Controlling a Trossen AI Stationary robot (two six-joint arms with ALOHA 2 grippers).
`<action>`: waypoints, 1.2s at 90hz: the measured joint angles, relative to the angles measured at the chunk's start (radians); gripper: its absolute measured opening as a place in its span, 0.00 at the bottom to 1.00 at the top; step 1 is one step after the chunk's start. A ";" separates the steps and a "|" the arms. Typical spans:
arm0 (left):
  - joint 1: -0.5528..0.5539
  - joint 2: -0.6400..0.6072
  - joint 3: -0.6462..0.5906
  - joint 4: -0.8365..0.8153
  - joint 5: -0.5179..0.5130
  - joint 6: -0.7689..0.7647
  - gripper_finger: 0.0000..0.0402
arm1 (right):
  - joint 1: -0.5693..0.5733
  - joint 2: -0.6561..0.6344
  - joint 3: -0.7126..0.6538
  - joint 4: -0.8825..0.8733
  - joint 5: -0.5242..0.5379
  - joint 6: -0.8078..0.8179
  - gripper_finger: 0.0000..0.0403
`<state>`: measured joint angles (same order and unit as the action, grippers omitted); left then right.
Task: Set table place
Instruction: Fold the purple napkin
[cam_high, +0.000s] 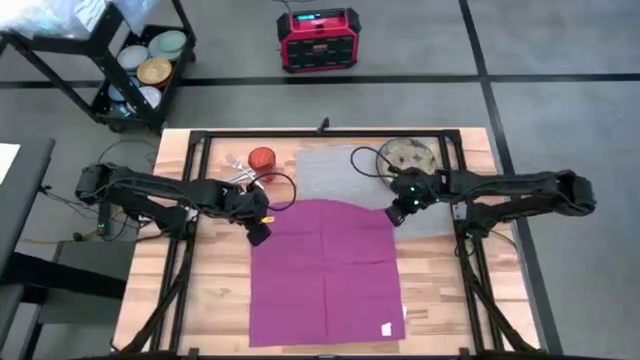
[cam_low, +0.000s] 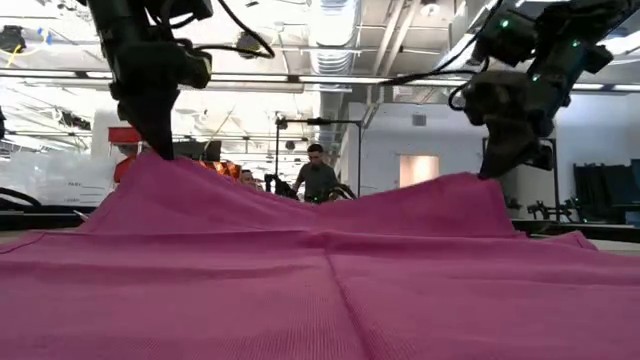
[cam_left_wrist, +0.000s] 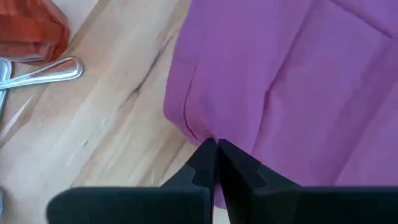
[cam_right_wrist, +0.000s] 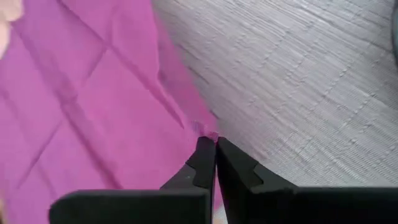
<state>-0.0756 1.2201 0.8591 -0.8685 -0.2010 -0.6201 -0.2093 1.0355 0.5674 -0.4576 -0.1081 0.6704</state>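
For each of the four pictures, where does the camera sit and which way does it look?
High: overhead, straight down; both arms, napkin, table.
Low: table height, level across the napkin; both grippers come from above.
Left wrist: past the left gripper, shut on a napkin corner.
Right wrist: past the right gripper, shut on another corner, over the mat.
All share the napkin.

napkin (cam_high: 325, 270): magenta, spread on table (cam_high: 440, 300) | overlaps grey mat (cam_high: 340, 170)

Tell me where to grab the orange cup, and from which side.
Judging from above: take the orange cup by its rim, coming straight down. It seems to stand upright, and cutlery lies close on its left, so a side approach from there looks crowded. Both grippers are pinching napkin corners now.
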 joint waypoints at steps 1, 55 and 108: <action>-0.003 0.000 0.001 0.000 0.003 -0.002 0.00 | 0.003 -0.003 0.000 -0.001 0.000 0.003 0.00; -0.191 0.001 0.059 0.022 -0.048 -0.103 0.00 | 0.201 -0.154 0.002 0.086 0.027 0.188 0.00; -0.424 0.001 0.229 -0.111 -0.088 -0.312 0.00 | 0.500 -0.174 0.115 0.047 0.139 0.309 0.00</action>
<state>-0.4991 1.2213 1.0881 -0.9797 -0.2892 -0.9324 0.2912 0.8617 0.6824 -0.4110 0.0312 0.9790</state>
